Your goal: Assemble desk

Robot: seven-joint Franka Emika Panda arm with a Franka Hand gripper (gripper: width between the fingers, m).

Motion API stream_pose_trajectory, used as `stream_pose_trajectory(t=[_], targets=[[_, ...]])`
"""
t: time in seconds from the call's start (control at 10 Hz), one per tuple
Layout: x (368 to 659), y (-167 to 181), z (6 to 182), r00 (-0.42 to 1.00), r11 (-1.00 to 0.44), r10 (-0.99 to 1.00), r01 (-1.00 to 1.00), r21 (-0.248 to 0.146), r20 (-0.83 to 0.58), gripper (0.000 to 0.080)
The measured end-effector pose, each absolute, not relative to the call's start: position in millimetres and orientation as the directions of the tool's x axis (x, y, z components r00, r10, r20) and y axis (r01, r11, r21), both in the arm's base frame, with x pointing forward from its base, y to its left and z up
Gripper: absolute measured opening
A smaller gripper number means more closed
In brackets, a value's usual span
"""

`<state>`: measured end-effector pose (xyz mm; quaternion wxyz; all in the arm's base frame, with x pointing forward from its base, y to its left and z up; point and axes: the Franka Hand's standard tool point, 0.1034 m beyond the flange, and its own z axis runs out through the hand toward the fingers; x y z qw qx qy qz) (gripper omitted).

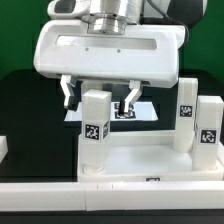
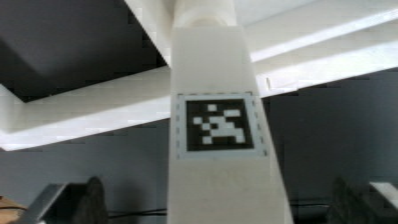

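Observation:
The white desk top [image 1: 140, 160] lies flat at the front. A white square leg [image 1: 95, 118] with a black-and-white tag stands upright at its corner on the exterior view's left. Two more tagged legs [image 1: 187, 108] [image 1: 208, 125] stand upright at its right side. My gripper [image 1: 99, 97] hangs over the left leg, open, with one finger [image 1: 68, 95] on each side of the leg's top. In the wrist view the leg [image 2: 222, 120] fills the middle. The fingers [image 2: 80, 202] stand apart from its faces, so my gripper [image 2: 222, 208] holds nothing. The desk top's rim [image 2: 71, 118] runs behind the leg.
A flat white sheet with a tag, probably the marker board [image 1: 135, 111], lies behind the left leg on the black table. A small white piece [image 1: 3, 148] shows at the exterior view's left edge. A green wall stands at the back.

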<state>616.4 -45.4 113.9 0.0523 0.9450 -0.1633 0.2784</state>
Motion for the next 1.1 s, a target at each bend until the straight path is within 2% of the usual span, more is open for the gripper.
stream_pose_trajectory(t=[0.3, 0.4, 0.5, 0.6, 0.7, 0.8, 1.1], targets=[[616, -45, 113.7, 0.794, -0.941, -0.281, -0.338, 0.008, 0.539, 0.0648], [618, -43, 121.6, 0.829, -0.939, -0.312, -0.345, -0.015, 0.464, 0.0649], [623, -45, 133.3, 0.83, -0.936, -0.328, -0.351, -0.033, 0.452, 0.0649], [621, -48, 127.2, 0.846, -0.932, -0.341, -0.36, -0.033, 0.41, 0.0649], [616, -48, 119.9, 0.88, -0.927, -0.366, -0.373, -0.037, 0.304, 0.0649], [616, -47, 120.3, 0.896, -0.921, -0.386, -0.386, -0.047, 0.218, 0.0649], [614, -49, 113.0, 0.913, -0.914, -0.406, -0.404, -0.041, 0.043, 0.0649]])
